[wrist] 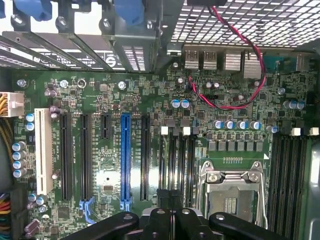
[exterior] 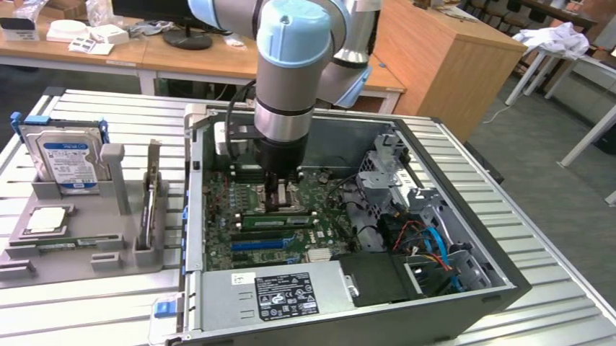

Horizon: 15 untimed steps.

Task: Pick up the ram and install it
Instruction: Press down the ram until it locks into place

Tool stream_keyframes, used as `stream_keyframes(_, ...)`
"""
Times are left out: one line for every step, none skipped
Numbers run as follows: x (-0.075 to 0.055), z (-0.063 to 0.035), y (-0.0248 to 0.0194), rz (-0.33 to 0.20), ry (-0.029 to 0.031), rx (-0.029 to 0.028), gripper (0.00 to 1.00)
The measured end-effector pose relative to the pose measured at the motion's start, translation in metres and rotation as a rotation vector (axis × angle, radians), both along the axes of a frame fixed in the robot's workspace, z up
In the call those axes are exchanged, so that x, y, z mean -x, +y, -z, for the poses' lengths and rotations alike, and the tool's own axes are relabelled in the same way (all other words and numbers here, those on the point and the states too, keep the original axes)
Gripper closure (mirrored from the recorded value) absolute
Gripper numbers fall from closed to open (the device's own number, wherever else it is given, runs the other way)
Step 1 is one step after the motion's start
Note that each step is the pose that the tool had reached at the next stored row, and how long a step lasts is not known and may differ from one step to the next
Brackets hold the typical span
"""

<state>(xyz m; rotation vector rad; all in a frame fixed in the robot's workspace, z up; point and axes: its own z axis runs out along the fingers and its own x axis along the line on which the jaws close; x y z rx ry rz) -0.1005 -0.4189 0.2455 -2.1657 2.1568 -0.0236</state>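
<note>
A long green ram (exterior: 274, 218) stands on edge across the motherboard inside the open computer case (exterior: 195, 216), in line with the black slots. My gripper (exterior: 280, 202) hangs straight down over it, fingertips right at its top edge. I cannot tell whether they touch it. In the wrist view my gripper (wrist: 170, 212) is shut, its black fingers (wrist: 159, 217) pressed together above the pair of black slots with white end clips (wrist: 177, 160). These slots lie between the blue card slot (wrist: 125, 160) and the metal processor socket (wrist: 232, 192).
A grey fixture (exterior: 106, 238) at the exterior view's left holds a hard drive (exterior: 66, 158), a square chip (exterior: 48, 220) and another green stick (exterior: 60, 245). A labelled power supply (exterior: 274, 292), drive cages and cables crowd the case around the motherboard.
</note>
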Motion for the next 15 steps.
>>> stream_keyframes(-0.0006, 0.0, 0.0, 0.0, 0.0077, 0.0011, 0.89)
stream_keyframes(-0.0018, 0.0, 0.0, 0.0, 0.0164, 0.0017, 0.89)
stream_keyframes(-0.0032, 0.0, 0.0, 0.0, 0.0253, 0.0018, 0.89)
stream_keyframes(-0.0046, 0.0, 0.0, 0.0, 0.0338, 0.0018, 0.89)
stream_keyframes(-0.0062, 0.0, 0.0, 0.0, 0.0429, 0.0018, 0.89)
stream_keyframes(-0.0078, 0.0, -0.0001, 0.0, 0.0524, 0.0019, 0.89)
stream_keyframes(-0.0093, 0.0, -0.0001, 0.0, 0.0621, 0.0019, 0.89)
stream_keyframes(-0.0101, 0.0, -0.0001, 0.0, 0.0677, 0.0018, 0.89)
stream_keyframes(-0.0101, 0.0, -0.0002, 0.0, 0.0678, 0.0019, 0.89)
stream_keyframes(-0.0101, 0.0, -0.0001, 0.0, 0.0679, 0.0019, 0.89)
stream_keyframes(-0.0101, -0.0001, -0.0001, 0.0, 0.0679, 0.002, 0.89)
stream_keyframes(-0.0101, -0.0002, -0.0001, 0.0, 0.0686, 0.0021, 0.89)
stream_keyframes(-0.0101, -0.0009, -0.0001, 0.0, 0.0712, 0.0023, 0.89)
stream_keyframes(-0.0101, -0.0015, -0.0001, 0.0, 0.0743, 0.0021, 0.89)
stream_keyframes(-0.0102, -0.0024, -0.0001, 0.0, 0.0784, 0.002, 0.89)
